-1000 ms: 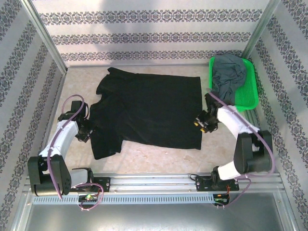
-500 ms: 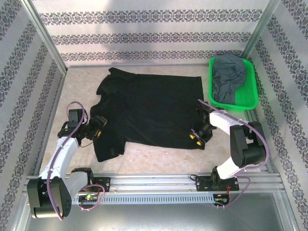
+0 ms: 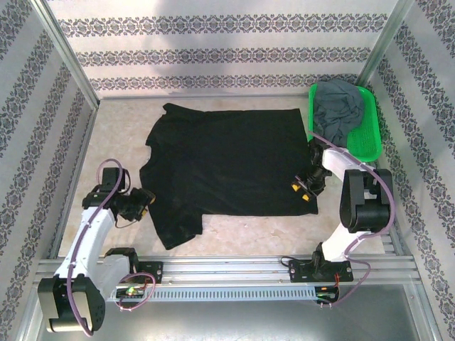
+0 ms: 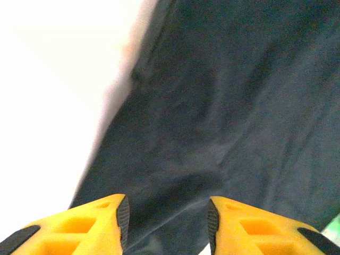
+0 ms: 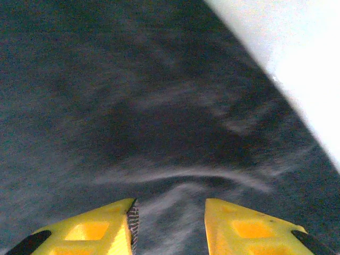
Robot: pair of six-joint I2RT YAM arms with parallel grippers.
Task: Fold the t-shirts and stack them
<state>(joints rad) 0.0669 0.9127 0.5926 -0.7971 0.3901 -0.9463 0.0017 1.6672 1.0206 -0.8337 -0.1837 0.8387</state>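
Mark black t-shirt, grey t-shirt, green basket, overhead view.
black t-shirt [image 3: 227,160], top external view, middle of its body.
grey t-shirt [image 3: 336,106], top external view, bunched top.
green basket [image 3: 368,135], top external view, bare right side.

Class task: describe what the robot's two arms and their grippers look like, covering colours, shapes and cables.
Both the left arm and right arm have white tube-like links between bulky black joint housings, with a thin mauve cable looping alongside. The left gripper and right gripper carry blocky yellow fingers with recessed cut-outs and black inner pads.
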